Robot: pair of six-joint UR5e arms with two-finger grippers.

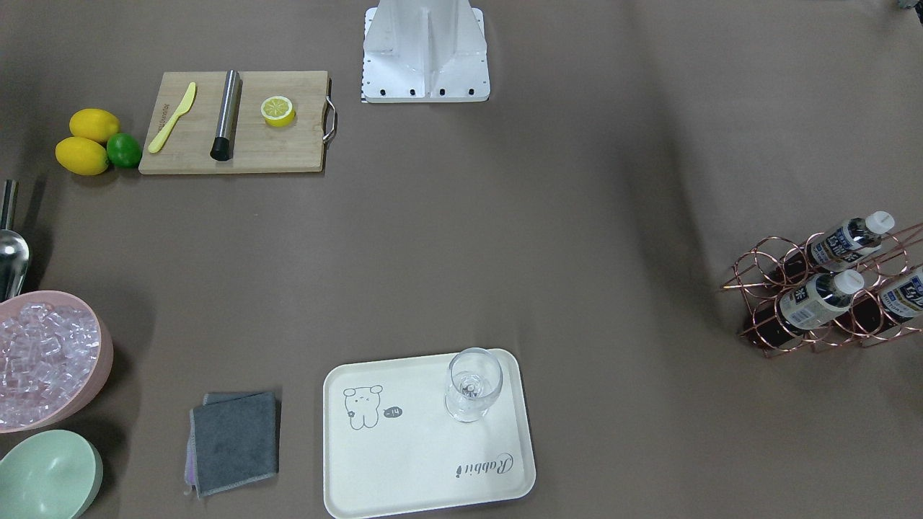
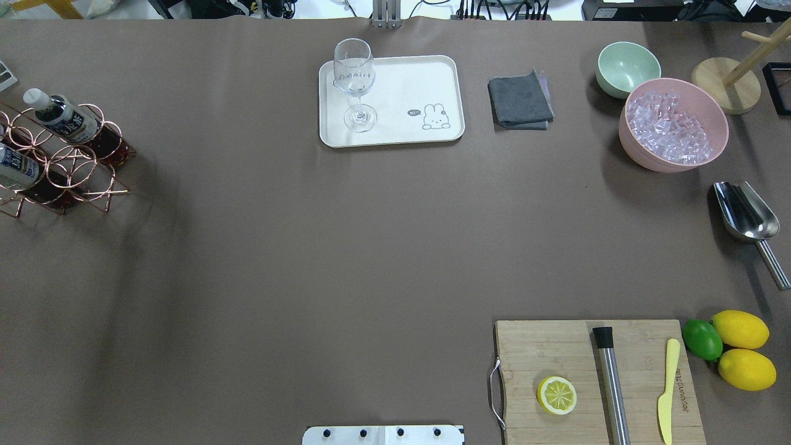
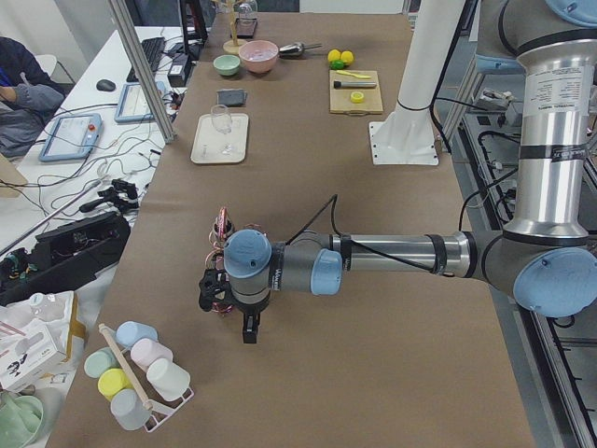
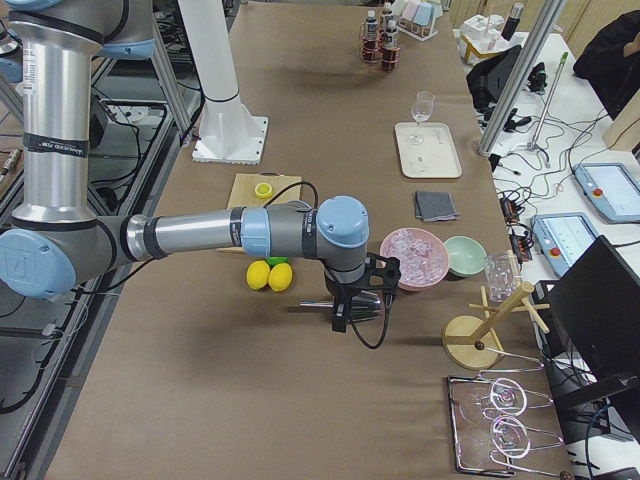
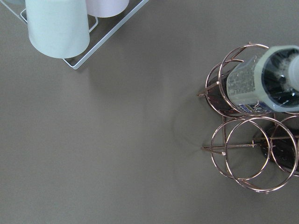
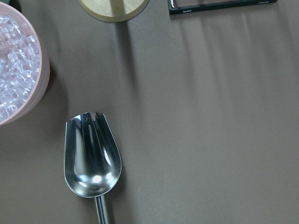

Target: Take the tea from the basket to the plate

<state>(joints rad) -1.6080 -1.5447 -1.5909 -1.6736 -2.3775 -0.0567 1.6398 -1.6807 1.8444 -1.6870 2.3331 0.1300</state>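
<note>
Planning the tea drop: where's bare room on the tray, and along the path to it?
Tray: the middle is bare, between the wine glass in its corner and the bear drawing. The table from basket to tray is open. It is crowded past the tray: grey cloth, pink bowl, green bowl.

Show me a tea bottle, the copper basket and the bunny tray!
tea bottle [image 1: 818, 301]: front-facing view, on its printed label.
copper wire basket [image 5: 224, 147]: left wrist view, on a wire crossing an empty ring.
cream tray [image 1: 425, 447]: front-facing view, on its bare middle.
</note>
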